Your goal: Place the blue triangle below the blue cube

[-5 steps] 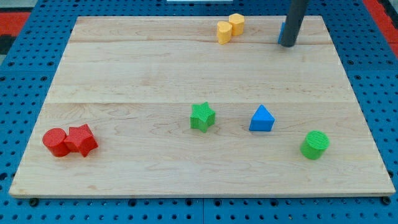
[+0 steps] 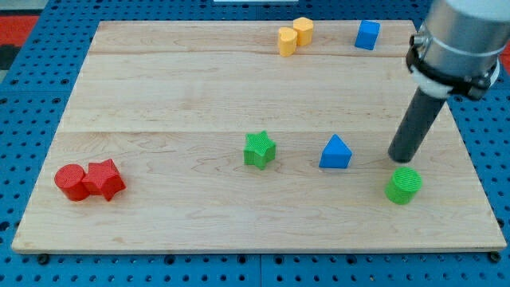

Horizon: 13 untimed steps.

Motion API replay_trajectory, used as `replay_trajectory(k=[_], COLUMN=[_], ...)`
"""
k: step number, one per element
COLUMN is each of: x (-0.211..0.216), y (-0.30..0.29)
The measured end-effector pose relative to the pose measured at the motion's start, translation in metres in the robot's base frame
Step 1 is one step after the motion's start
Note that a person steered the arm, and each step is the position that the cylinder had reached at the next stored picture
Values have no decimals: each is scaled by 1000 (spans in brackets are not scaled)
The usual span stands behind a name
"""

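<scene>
The blue triangle (image 2: 335, 153) lies right of the board's middle, toward the view's bottom. The blue cube (image 2: 367, 35) sits near the view's top edge, right of centre, far above the triangle. My tip (image 2: 400, 159) rests on the board to the right of the blue triangle, a short gap away, and just above the green cylinder (image 2: 404, 185). It touches neither block as far as I can see.
A green star (image 2: 260, 149) lies left of the triangle. Two yellow blocks (image 2: 294, 36) sit together at the view's top. A red cylinder (image 2: 71, 182) and a red block (image 2: 104, 179) sit together at the bottom left. The wooden board (image 2: 159, 96) ends close to the right.
My tip has moved from beside the blue cube at the top down to the right of the blue triangle, uncovering the cube. The cube has moved slightly toward the view's top edge; no other block has moved.
</scene>
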State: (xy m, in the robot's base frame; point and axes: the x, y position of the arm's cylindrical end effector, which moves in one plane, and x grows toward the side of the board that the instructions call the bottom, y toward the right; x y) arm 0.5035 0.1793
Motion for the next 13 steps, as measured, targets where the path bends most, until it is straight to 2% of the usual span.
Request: replay_trajectory(k=[2,4,7,9,11,13], x=[1,-11,-47,-54,-112,-136], y=[-130,-176,-109,-55,-48,10])
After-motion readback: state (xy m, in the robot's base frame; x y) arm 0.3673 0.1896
